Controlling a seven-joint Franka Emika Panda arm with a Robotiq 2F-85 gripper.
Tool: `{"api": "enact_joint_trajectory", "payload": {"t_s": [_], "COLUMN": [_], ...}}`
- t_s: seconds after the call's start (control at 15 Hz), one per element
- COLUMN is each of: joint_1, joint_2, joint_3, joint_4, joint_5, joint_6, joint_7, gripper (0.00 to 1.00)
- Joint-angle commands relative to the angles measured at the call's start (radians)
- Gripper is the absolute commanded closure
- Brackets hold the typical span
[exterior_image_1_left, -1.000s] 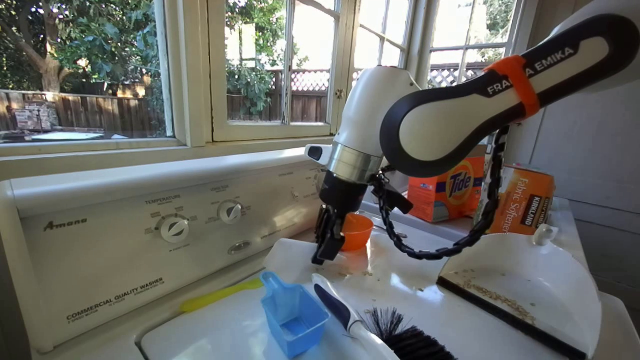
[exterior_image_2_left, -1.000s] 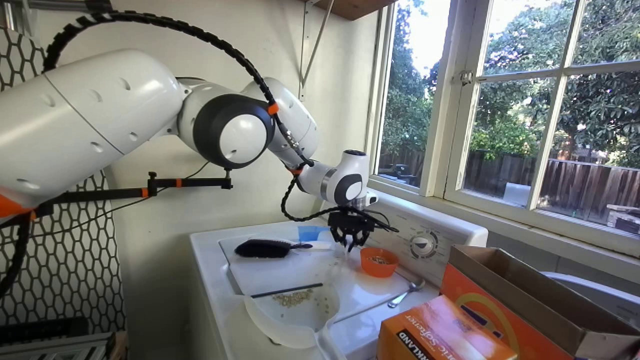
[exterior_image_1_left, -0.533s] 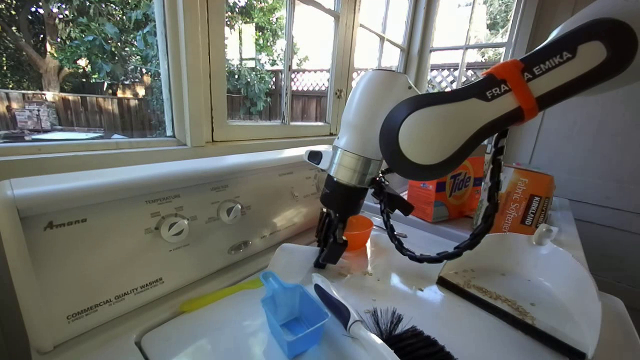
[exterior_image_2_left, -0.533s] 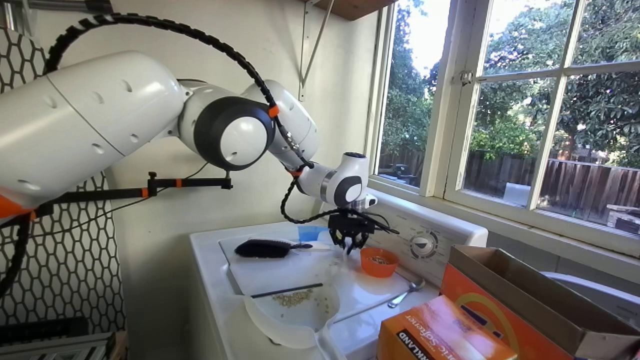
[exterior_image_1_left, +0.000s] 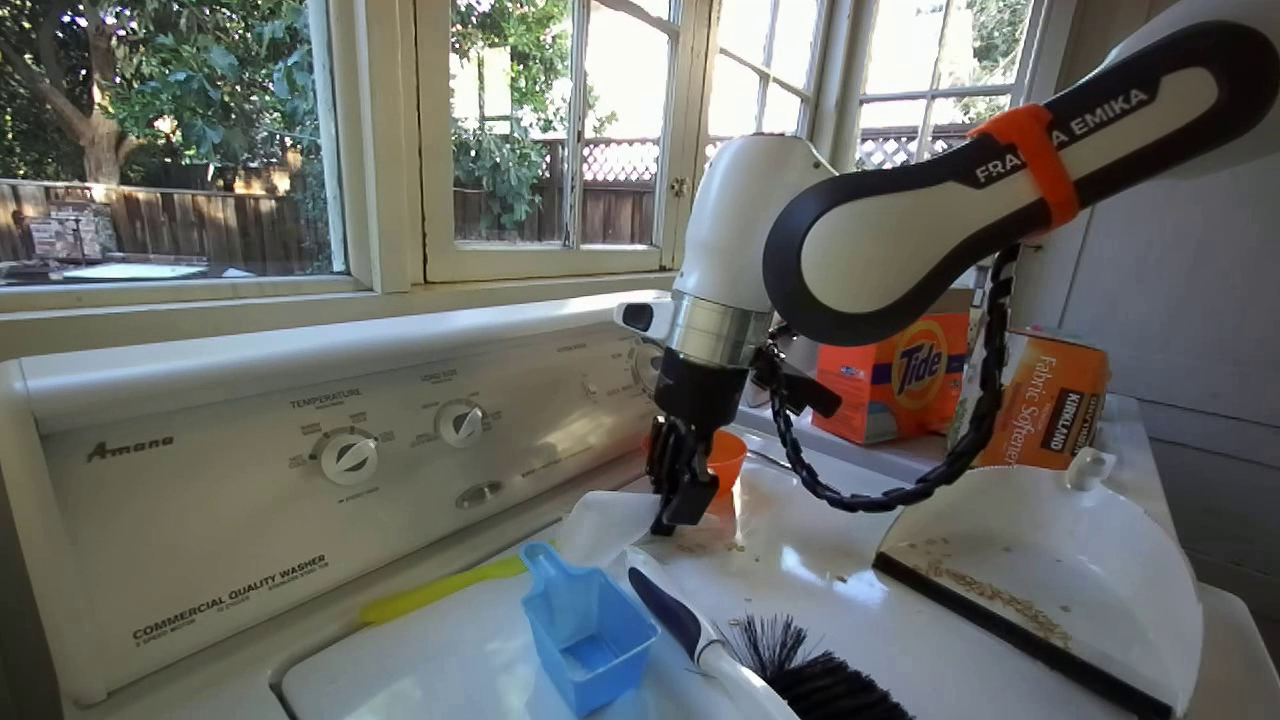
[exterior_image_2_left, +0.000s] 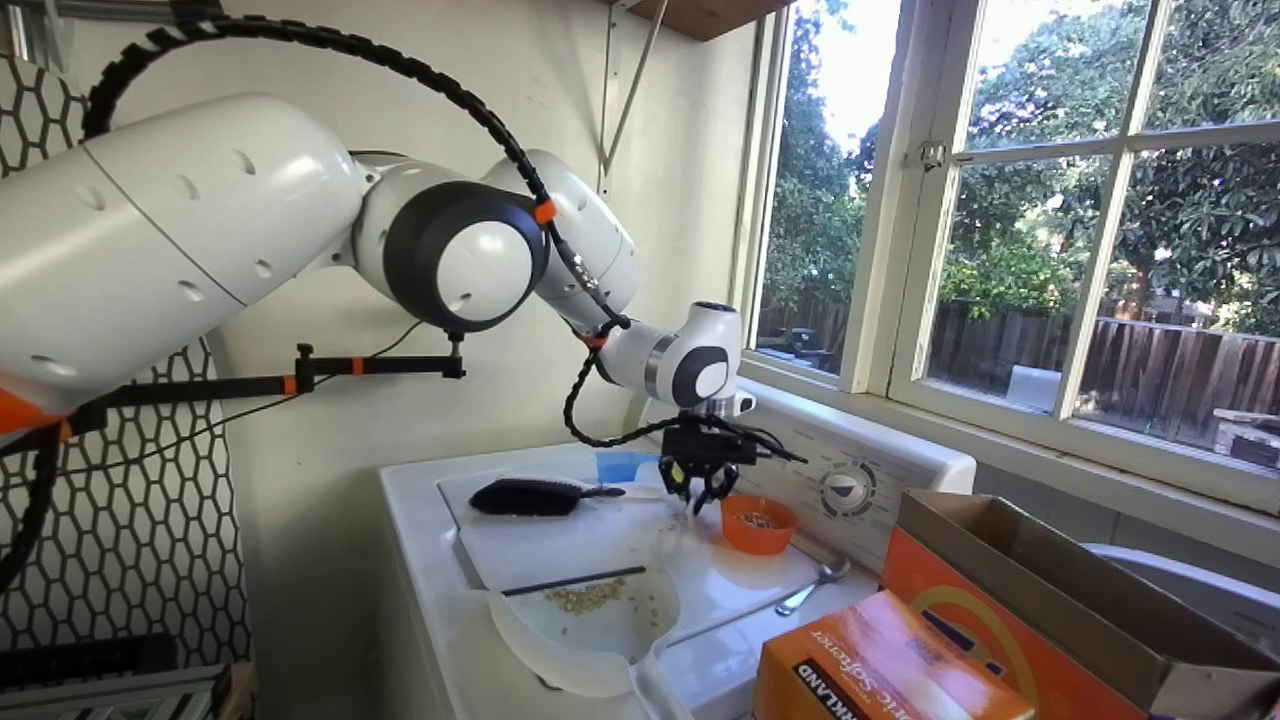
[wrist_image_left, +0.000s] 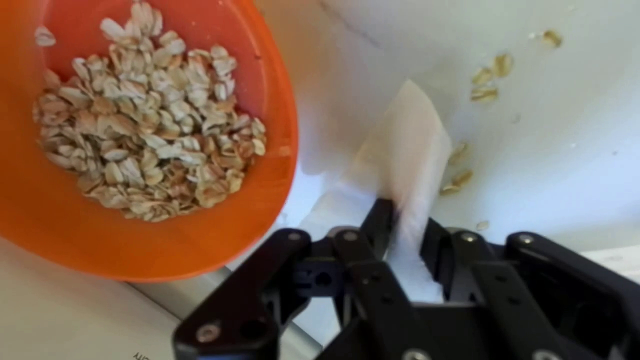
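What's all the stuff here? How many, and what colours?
Windows: several, white-framed, in the wall
Trees: several, green, outside
Fence: one, brown, outside
Shelf: one, brown, up high
Washer: one, white, below the windows
Sheet: one, white, in the jaws
Bowl: one, orange, beside the sheet
Dustpan: one, white and black, on the washer
Oats: lots, tan, in the bowl and dustpan, some on the washer
Brush: one, black and white, on the washer
Scoop: one, blue, beside the brush
Long thing (unclear): one, yellow, by the scoop
Spoon: one, silver, near the bowl
Softener box: one, orange, near the dustpan
Tide box: one, orange, beside the softener box
Robot arm: one, white and black, over the washer
Jaws: one pair, black, closed on the sheet
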Motion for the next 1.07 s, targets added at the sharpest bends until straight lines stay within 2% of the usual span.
{"api": "enact_joint_trajectory", "payload": {"t_s": [0.0,0.47,1.0], "joint_1": [-0.01,-0.051,-0.082], "joint_2": [-0.045,-0.101,-0.118], "joint_3": [-0.006,0.018,0.052], "joint_4": [-0.061,-0.134,-0.175], "joint_5": [-0.017,0.009,0.022], "joint_6": [-0.049,-0.065,-0.091], "joint_7": [-0.042,-0.124,-0.157], "gripper": [0.97,0.97,0.97]}}
